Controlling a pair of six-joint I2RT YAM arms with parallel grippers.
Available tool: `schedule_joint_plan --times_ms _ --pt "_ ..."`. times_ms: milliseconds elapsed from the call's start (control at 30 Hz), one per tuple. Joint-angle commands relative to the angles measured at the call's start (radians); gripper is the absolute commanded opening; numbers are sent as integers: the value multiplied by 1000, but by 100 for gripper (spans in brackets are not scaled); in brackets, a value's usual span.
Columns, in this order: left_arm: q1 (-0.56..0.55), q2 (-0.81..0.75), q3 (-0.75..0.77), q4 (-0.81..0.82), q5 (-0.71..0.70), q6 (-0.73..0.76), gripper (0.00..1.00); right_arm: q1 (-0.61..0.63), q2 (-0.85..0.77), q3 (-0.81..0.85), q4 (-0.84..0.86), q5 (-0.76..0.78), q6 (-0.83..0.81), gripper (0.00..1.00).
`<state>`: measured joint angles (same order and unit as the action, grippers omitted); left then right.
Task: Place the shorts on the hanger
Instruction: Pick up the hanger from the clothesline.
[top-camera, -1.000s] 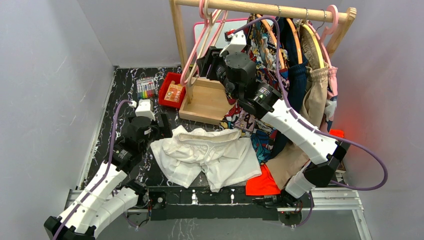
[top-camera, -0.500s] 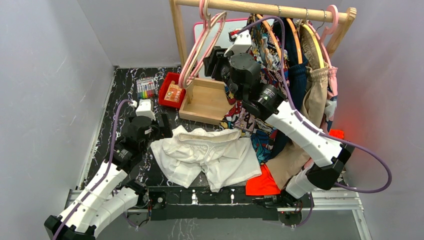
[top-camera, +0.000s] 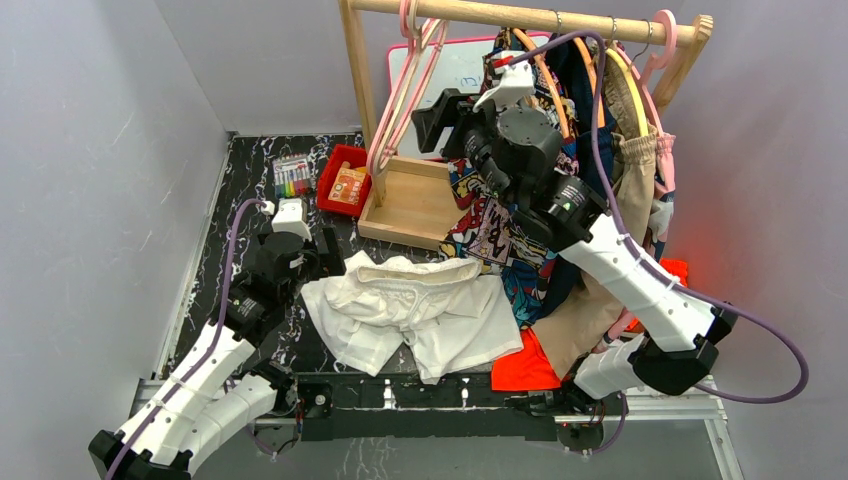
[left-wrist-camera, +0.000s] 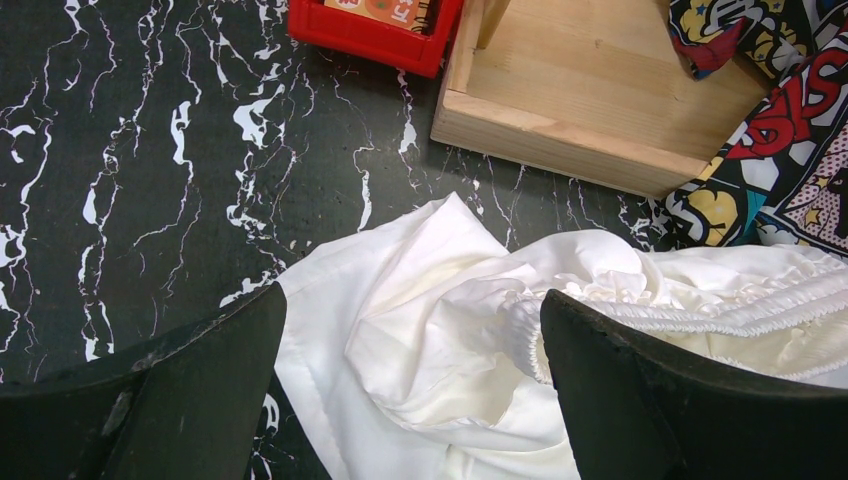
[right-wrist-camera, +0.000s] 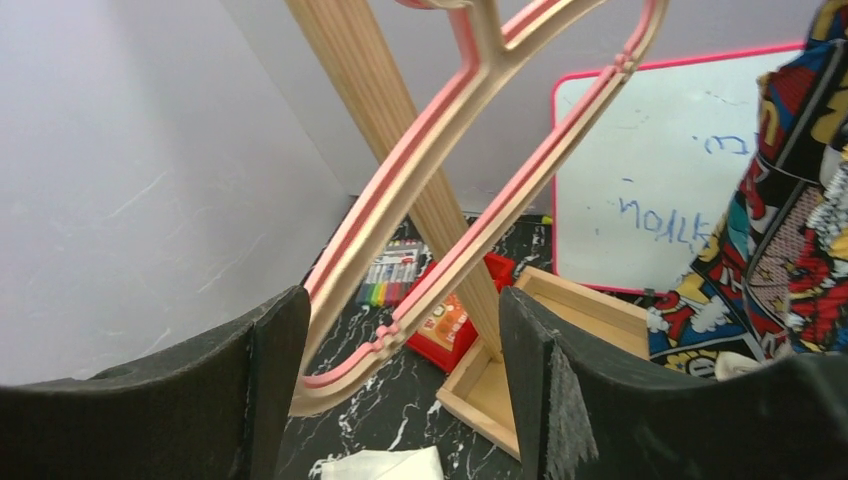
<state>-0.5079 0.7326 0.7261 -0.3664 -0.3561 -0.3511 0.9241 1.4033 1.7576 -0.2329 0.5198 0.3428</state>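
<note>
spreading across the floor of the cell is a black marble-look table (top-camera: 215, 230) with white veins, closed in by plain grey walls (top-camera: 100, 150) on the left, back and right. a pink-framed whiteboard (right-wrist-camera: 660, 170) with faint blue writing leans on the back wall. a wooden rack stands at the far side, and its rail (top-camera: 520, 17) carries a comic-print garment (top-camera: 500, 240), tan clothing (top-camera: 630, 200) and a bright pink hanger (top-camera: 662, 40) at its right end.

the rack's wooden base tray (top-camera: 415, 205) holds the foot of the upright post (top-camera: 358, 70), and the comic-print hem drapes over its right corner. left of it sits a red tray (top-camera: 335, 180) with an orange printed pack (top-camera: 349, 185) inside. a clear case of coloured markers (top-camera: 292, 177) lies just beside the red tray.

the shorts (top-camera: 410, 310) lie crumpled on the table near the front edge, waistband toward the rack. an orange-red cloth (top-camera: 525, 368) lies at their right corner. the hanger (right-wrist-camera: 440, 200), cream with pink striping, hangs at the rail's left end, crossing the post.

the left gripper (left-wrist-camera: 412, 305) sits low over the shorts' left edge, fingers spread and pinching nothing. the right gripper (right-wrist-camera: 402, 300) is raised and facing the hanger, fingers spread wide with the hanger framed between them, apart from both.
</note>
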Motion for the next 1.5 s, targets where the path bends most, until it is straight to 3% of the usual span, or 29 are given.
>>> schedule_joint_plan --times_ms 0,200,633,1133,1467 --pt "-3 3 22 7 -1 6 98 1 11 75 0 -111 21 79" --pt "-2 6 22 7 -7 9 98 2 76 143 -52 -108 23 91" --pt "-2 18 23 6 -7 12 98 3 141 200 -94 -76 11 89" --pt "-3 22 23 4 0 12 98 4 128 158 -89 -14 -23 66" --pt "-3 19 22 4 0 13 98 4 138 157 -106 55 -53 62"
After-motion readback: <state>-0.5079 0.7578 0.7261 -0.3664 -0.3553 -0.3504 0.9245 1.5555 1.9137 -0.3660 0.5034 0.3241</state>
